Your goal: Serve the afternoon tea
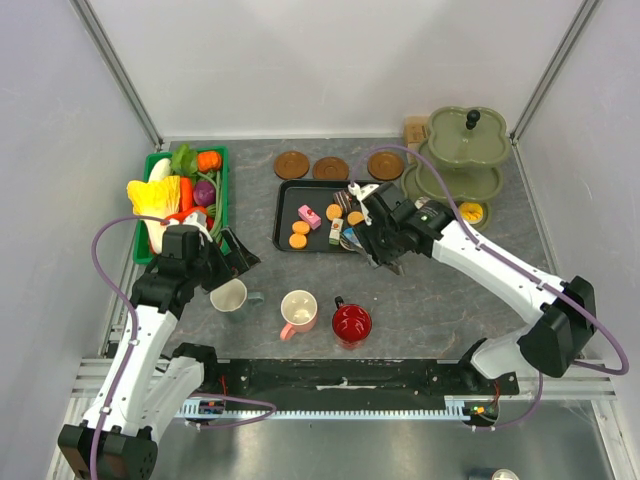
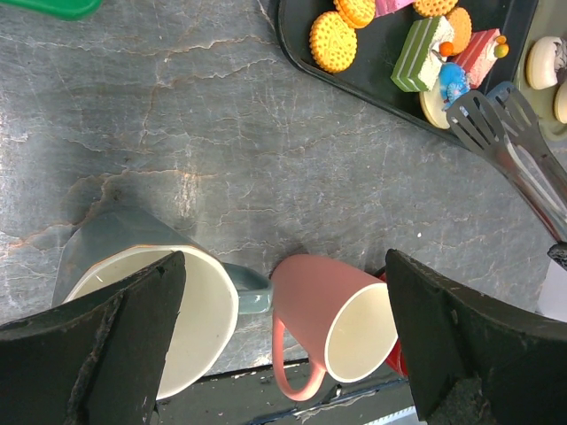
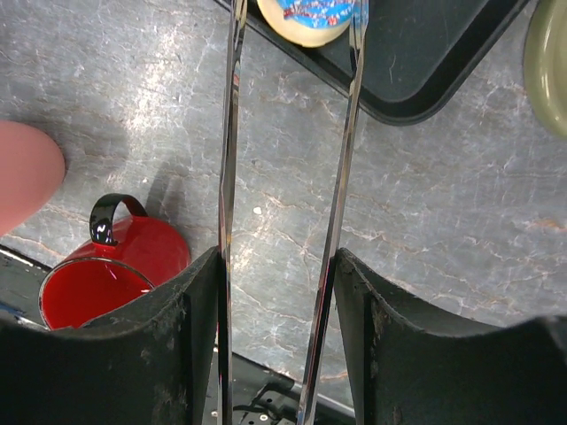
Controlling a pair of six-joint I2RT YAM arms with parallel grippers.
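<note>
— What do the right gripper's (image 3: 279, 274) fingers (image 3: 190, 310) hold?

— The metal tongs (image 3: 341, 159). The fingers are partly closed, and each one presses against one of the two thin arms between them. The tong tips reach the black tray (image 3: 416, 80), one on either side of a blue-and-white iced cake (image 3: 310, 11).

— And the left gripper (image 2: 283, 266)?

— Its jaws are spread as wide as they go, with nothing in them. It hangs over the whitish mug (image 2: 204, 310). One finger (image 2: 115, 336) crosses the rim in the wrist view; I cannot tell whether it touches.

— Where is the tea itself?

— The cakes and biscuits (image 1: 318, 222) lie on the tray. The three mugs stand in a row on the table (image 1: 440, 310), near its front edge. The whitish one is on the left, the pink mug (image 2: 332, 319) in the middle and the red mug (image 3: 97, 283) on the right, below the tongs. A green tiered stand (image 1: 460, 150) sits at the far right, just beside the tray.
</note>
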